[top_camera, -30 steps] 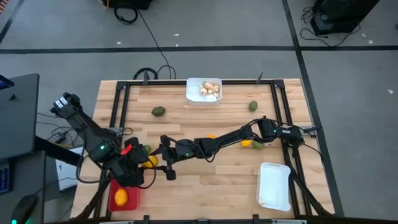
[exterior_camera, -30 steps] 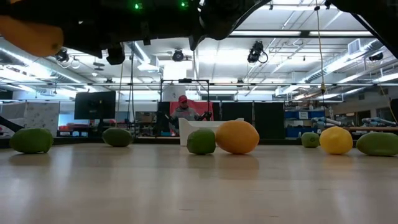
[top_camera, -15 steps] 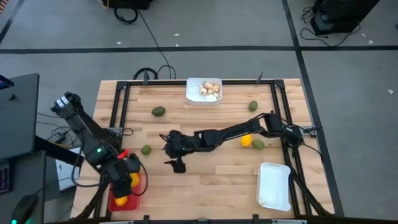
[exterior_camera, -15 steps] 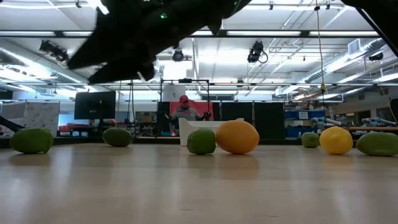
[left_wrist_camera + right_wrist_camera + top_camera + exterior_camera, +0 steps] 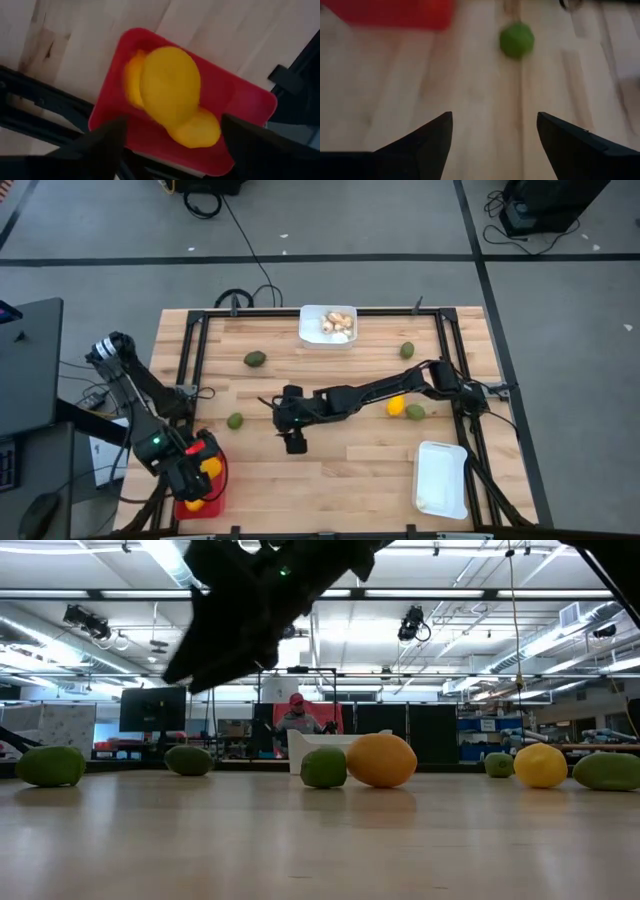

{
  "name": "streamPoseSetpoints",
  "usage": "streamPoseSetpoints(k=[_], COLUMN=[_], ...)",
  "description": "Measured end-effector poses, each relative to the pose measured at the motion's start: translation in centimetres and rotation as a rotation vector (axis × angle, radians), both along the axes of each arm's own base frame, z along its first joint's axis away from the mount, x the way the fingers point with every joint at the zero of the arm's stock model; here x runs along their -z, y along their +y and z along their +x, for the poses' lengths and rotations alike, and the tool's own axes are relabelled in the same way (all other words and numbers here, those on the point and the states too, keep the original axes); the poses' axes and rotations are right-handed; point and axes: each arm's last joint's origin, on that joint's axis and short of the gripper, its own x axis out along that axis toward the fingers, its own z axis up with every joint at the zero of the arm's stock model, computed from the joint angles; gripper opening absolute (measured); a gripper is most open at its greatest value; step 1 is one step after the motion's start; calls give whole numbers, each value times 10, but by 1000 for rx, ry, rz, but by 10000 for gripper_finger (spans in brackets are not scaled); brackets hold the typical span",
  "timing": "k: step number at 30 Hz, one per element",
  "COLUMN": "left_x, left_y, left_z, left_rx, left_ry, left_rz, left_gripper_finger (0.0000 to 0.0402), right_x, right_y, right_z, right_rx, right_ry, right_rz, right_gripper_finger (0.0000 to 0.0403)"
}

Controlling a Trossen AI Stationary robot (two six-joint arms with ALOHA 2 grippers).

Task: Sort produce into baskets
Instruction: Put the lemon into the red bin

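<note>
Left claw (image 5: 192, 473) over the red basket (image 5: 217, 498) at the counter's (image 5: 350, 470) near left corner, fingers (image 5: 100, 142) spread wide, gripping nothing. Yellow fruit (image 5: 170, 87) seen between those fingers above the red tray floor, with more yellow fruits (image 5: 200, 131) under it; whether falling or already lying, cannot tell. Right claw (image 5: 294, 442) stretched across to mid-counter, fingers (image 5: 425, 140) wide apart and empty, pointing toward a green fruit (image 5: 235, 421) lying apart from it toward the left edge. White basket of pale mushroom pieces (image 5: 328, 325) at the middle of the far edge. Empty-looking white basket (image 5: 441, 478) at the near right corner. Second green fruit (image 5: 256, 359) left of the mushroom basket, another (image 5: 407, 350) toward the far right. Yellow fruit (image 5: 397, 407) and green fruit (image 5: 415, 412) side by side near the right edge, beside the right arm.
</note>
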Motion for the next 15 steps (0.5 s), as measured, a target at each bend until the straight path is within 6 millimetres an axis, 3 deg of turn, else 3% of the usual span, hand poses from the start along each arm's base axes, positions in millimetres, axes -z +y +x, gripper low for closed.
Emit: streamPoseSetpoints(k=[3,5,11,15], left_x=[2,3,2,0], left_y=[-2,-2,4,17], left_z=[0,0,8,22], left_rx=[7,23,113,64], left_ry=[26,37,-161,-338], left_rz=[-4,1,155,341], left_gripper_finger=[380,391,367,357], right_x=[-4,-10,-32,-41], right_y=[-3,-5,-11,-15], right_z=[-9,-15,-37,-55], right_rx=[35,49,116,198], right_ry=[68,99,196,302], right_rz=[-54,-95,-190,-231], right_gripper_finger=[297,297,297,297])
